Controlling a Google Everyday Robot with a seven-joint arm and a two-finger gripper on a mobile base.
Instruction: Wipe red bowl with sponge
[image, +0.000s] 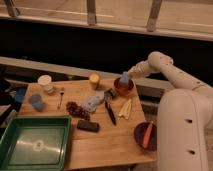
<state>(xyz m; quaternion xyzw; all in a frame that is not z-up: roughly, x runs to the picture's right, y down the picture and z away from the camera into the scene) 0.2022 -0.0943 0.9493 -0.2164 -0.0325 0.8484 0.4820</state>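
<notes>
The small orange-red bowl (122, 88) stands on the wooden table (100, 145) at its back right. My gripper (126, 76) reaches in from the right and is just above the bowl's rim. It is shut on the light-blue sponge (125, 78), which hangs over the inside of the bowl. Whether the sponge touches the bowl cannot be told.
Around the bowl lie a yellow cup (94, 80), a flat grey-blue object (93, 102), a black utensil (110, 113) and pale sticks (125, 108). A black block (87, 126), a maroon bowl (145, 136), a green tray (32, 145), a white cup (45, 83) and a blue cup (35, 101) are further off.
</notes>
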